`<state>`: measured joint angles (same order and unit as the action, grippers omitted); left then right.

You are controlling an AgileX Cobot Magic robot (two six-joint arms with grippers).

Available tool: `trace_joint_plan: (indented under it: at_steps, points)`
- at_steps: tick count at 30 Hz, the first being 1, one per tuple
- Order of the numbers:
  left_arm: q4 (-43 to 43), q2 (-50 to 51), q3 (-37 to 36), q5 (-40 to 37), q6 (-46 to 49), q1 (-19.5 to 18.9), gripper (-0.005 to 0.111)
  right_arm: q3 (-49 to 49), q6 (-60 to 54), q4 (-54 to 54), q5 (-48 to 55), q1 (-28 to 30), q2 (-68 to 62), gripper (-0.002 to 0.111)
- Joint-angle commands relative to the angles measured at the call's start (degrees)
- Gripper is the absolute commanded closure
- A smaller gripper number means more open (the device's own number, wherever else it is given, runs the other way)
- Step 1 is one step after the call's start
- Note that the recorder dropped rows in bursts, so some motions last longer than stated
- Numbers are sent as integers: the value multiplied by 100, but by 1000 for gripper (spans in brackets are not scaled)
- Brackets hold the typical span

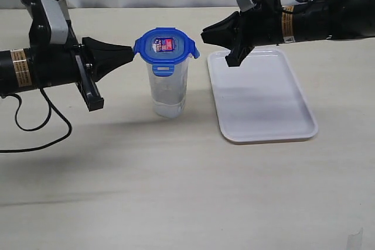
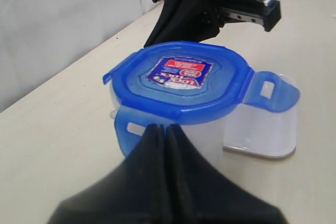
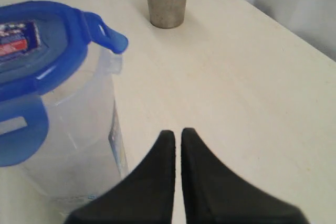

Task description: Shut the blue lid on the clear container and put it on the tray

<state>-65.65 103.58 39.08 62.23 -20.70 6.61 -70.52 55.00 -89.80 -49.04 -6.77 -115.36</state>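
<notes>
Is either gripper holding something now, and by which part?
Nothing is held. Both grippers are shut: the left gripper only touches a flap of the blue lid, the right gripper hangs apart.

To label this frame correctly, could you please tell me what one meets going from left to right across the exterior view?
Left tool → clear container with the blue lid on top → tip of the right tool → white tray.
</notes>
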Motion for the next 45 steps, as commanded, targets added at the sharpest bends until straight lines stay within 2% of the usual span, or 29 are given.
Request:
trace_joint_plan:
  at_steps: [1, 9, 16, 25, 30, 34, 41, 45]
  points:
    - [-77, 5, 38, -23, -70, 8, 107, -16, 119, 46, 152, 4, 54, 104]
    - [-422, 5, 38, -23, -371, 40, 107, -16, 159, 58, 24, 4, 54, 104]
    - [241, 102, 38, -280, 178, 369, 107, -16, 159, 104, -55, 4, 54, 104]
    - [317, 207, 38, -384, 303, 472, 107, -16, 159, 104, -55, 4, 54, 104]
    - [1277, 207, 38, -1176, 902, 461, 107, -16, 159, 21, -55, 4, 54, 104]
    - [2079, 207, 38, -1116, 1361, 461, 107, -16, 244, -85, -26, 4, 131, 104]
    - [1992, 145, 38, -859, 1513, 461, 107, -5, 471, -282, 116, 4, 258, 104]
    - [2029, -322, 25, -1531, 1541, 461, 107, -5, 1007, -843, 164, 4, 621, 104]
